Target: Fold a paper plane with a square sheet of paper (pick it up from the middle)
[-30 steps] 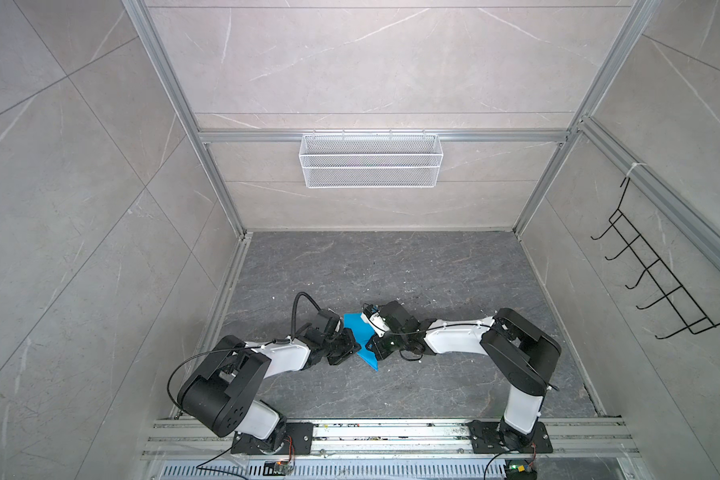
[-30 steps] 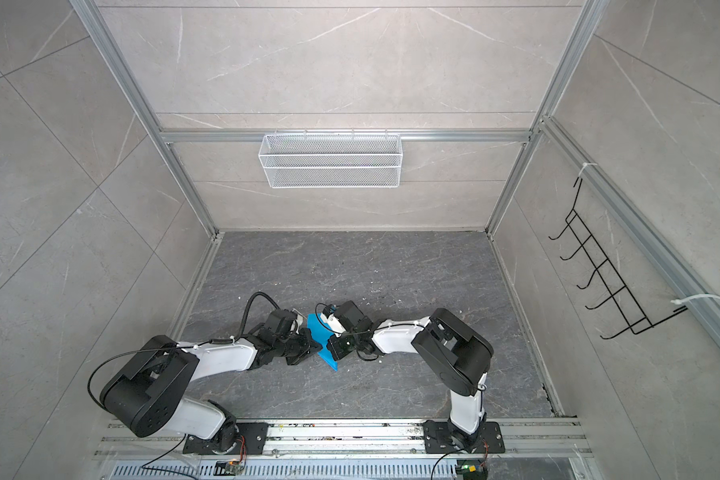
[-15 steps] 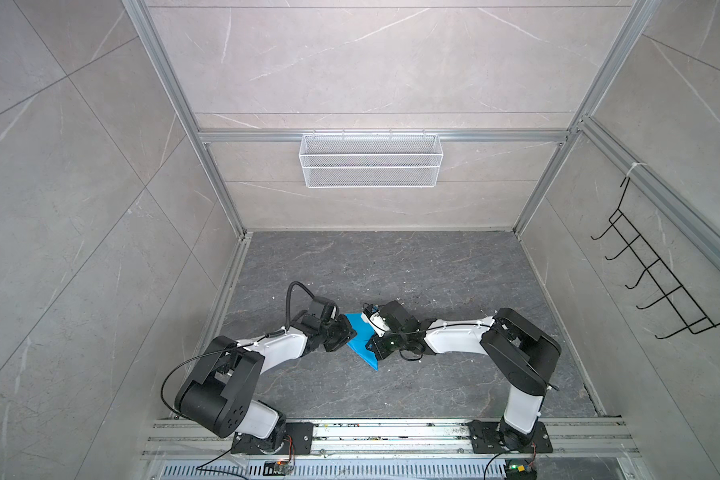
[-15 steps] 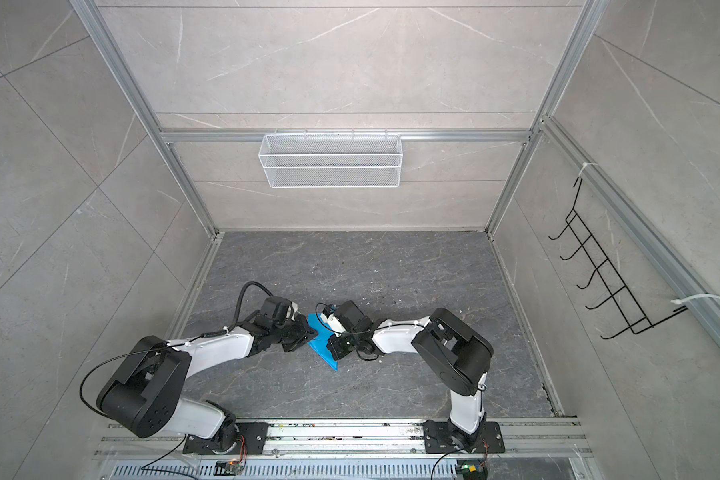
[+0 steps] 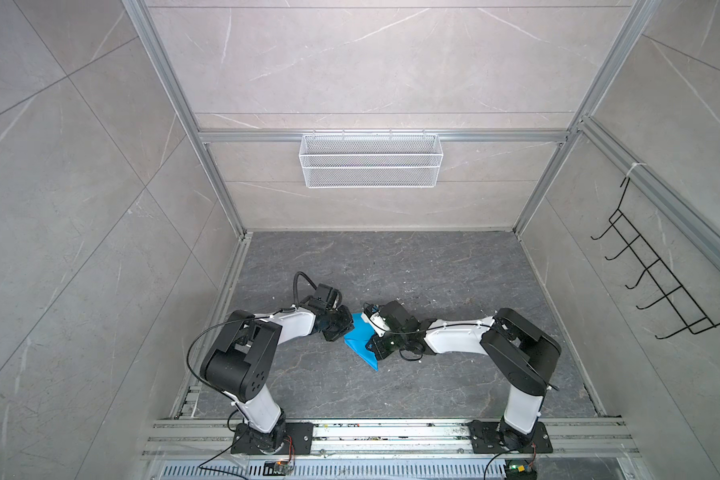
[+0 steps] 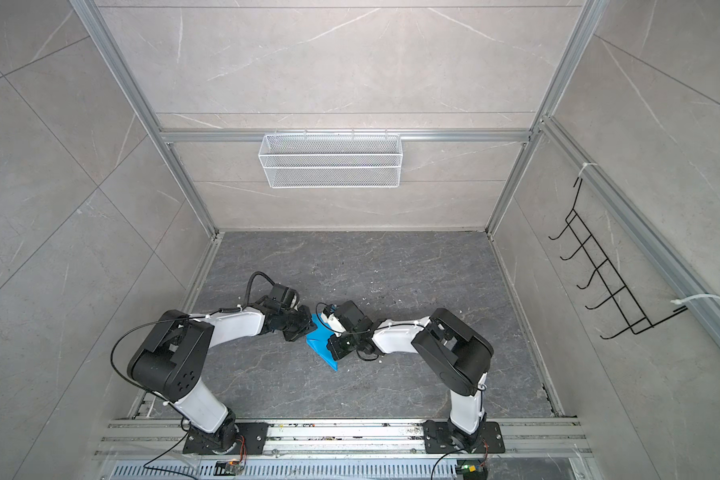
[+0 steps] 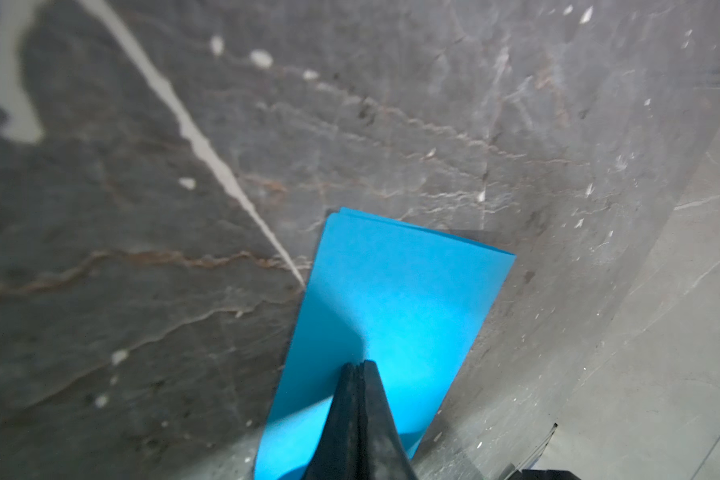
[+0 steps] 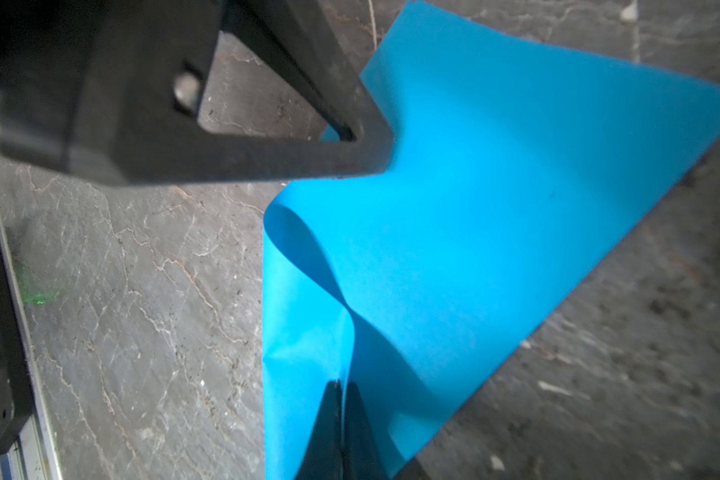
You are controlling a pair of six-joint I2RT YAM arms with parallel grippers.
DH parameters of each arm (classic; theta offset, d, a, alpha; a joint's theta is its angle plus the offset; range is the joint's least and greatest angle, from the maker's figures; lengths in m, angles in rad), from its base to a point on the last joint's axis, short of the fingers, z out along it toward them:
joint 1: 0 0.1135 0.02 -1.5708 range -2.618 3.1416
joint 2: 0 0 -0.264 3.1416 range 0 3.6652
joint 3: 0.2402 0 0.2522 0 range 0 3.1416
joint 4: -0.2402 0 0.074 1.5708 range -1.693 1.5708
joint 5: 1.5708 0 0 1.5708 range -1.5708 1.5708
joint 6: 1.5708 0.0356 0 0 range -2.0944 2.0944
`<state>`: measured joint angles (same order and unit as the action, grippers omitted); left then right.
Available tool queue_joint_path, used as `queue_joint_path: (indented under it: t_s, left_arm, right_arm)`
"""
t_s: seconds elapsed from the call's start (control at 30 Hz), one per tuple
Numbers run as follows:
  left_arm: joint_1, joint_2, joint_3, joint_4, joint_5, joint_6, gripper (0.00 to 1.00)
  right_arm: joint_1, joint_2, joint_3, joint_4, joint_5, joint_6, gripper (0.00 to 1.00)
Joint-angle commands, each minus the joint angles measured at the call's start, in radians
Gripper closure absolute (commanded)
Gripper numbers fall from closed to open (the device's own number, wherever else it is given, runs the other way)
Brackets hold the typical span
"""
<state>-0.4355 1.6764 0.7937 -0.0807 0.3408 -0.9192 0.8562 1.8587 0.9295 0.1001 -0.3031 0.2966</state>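
The left claw, closed and empty, has moved up the frame and now presses its tip on the paper's upper edge. The right claw stays pinched on the raised fold, lower centre on the counter. The crease looks ready for flattening.

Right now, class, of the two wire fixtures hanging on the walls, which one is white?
The mesh basket on the back wall. It is white and box-shaped; the other, a hook rack on the right-hand wall, is black bare wire.
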Motion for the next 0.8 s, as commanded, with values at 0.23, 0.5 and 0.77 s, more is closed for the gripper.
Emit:
queue_joint_path:
  t_s: [0.23, 0.5, 0.77]
  left_arm:
    - [0.003, 0.052, 0.023, -0.095, -0.011, 0.051, 1.00]
    - [0.003, 0.064, 0.027, -0.121, -0.017, 0.072, 1.00]
    - [0.002, 0.067, 0.040, -0.121, -0.007, 0.079, 1.00]
  right_arm:
    - [-0.005, -0.021, 0.000, -0.063, 0.019, 0.019, 0.97]
    - [-0.009, -0.041, 0.004, -0.069, 0.015, 0.019, 0.97]
    - [-0.008, -0.019, 0.012, -0.074, 0.006, 0.015, 0.97]
